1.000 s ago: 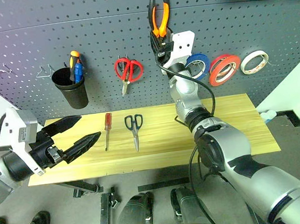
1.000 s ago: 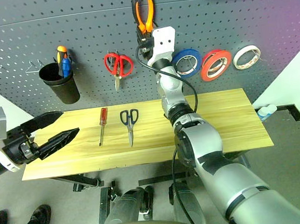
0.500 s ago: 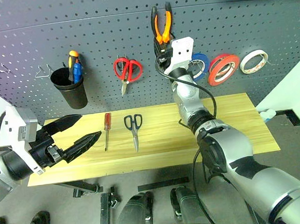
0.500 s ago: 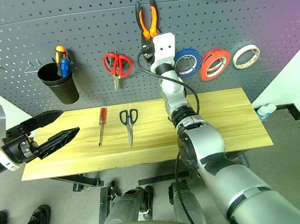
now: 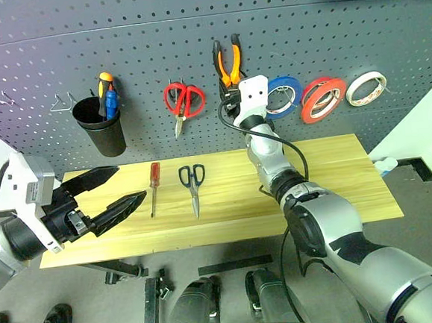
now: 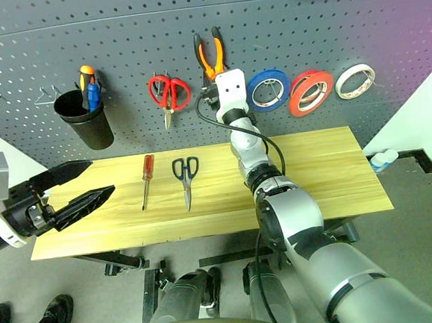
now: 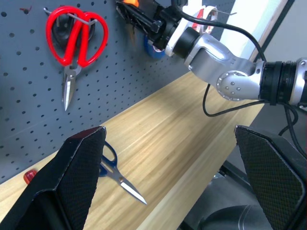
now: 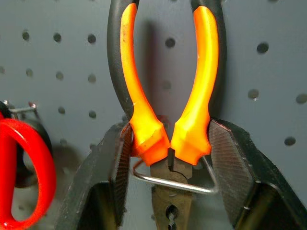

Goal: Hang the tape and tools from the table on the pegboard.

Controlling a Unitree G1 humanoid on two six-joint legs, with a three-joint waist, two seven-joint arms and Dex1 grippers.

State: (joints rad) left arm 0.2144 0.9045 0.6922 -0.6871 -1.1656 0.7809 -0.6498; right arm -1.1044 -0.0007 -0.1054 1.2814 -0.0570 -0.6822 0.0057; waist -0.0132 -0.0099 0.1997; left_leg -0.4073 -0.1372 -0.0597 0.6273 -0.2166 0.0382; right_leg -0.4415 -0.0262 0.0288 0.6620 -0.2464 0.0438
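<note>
Two black fingers [image 8: 115, 182] of the right gripper [image 8: 168, 172] flank the pliers [image 8: 165, 86], apparently just touching the handles; the pliers sit over a wire hook [image 8: 172, 182] on the pegboard [image 8: 268, 96].

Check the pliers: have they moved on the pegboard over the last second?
Yes. The pliers have come down the pegboard with the right gripper; their handle tops, earlier well above the red-handled scissors, now sit closer to that level.
</note>
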